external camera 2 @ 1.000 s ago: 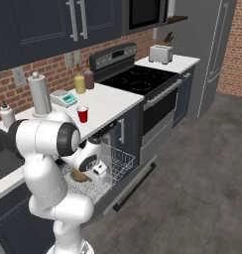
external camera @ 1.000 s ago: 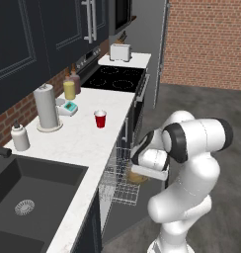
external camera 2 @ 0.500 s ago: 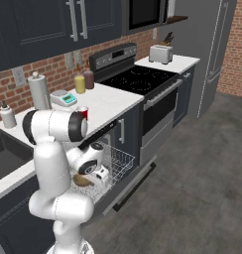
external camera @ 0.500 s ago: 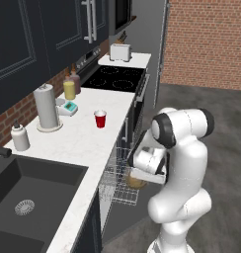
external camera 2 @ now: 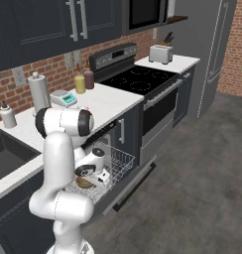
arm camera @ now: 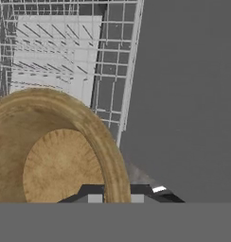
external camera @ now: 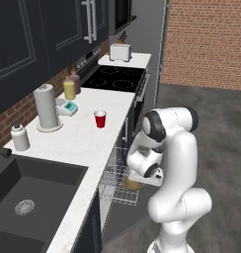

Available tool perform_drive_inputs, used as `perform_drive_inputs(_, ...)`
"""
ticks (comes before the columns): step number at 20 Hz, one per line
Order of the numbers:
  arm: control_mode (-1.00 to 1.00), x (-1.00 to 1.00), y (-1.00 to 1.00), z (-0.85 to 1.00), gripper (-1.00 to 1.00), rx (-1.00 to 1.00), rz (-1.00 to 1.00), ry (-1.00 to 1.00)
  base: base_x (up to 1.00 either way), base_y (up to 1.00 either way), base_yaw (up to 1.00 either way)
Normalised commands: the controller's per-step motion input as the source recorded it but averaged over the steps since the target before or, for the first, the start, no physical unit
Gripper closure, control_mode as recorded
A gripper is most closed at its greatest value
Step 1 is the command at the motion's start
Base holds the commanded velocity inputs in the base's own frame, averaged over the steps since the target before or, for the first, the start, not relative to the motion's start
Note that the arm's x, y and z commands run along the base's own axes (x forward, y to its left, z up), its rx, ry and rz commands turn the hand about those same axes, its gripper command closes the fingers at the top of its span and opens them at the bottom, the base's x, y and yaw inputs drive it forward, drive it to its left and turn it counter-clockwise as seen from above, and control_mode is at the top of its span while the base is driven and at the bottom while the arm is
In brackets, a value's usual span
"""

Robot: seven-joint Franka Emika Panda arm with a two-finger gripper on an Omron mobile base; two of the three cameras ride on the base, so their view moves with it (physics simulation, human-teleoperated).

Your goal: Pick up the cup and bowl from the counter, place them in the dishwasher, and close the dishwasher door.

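Over the white wire rack [external camera 2: 115,161] of the open dishwasher, we held the shallow tan wooden bowl [arm camera: 51,151], our tool [arm camera: 112,194] clamped on its rim. In the last second our arm had swung lower toward the rack. The small red cup [external camera: 100,119] waited on the white countertop [external camera: 88,143].

A kitchen: stove [external camera: 116,77], sink [external camera: 28,194], dishwasher [external camera 2: 115,163].
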Motion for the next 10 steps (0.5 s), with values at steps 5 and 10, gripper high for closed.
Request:
perform_drive_inputs(5,-1.0,0.23,0.0,-0.35,1.0,-0.02,0.0,-0.09,0.0,0.0,0.0)
perform_drive_inputs(10,-1.0,0.13,0.0,-0.37,1.0,-0.04,0.0,-0.07,0.0,0.0,0.0)
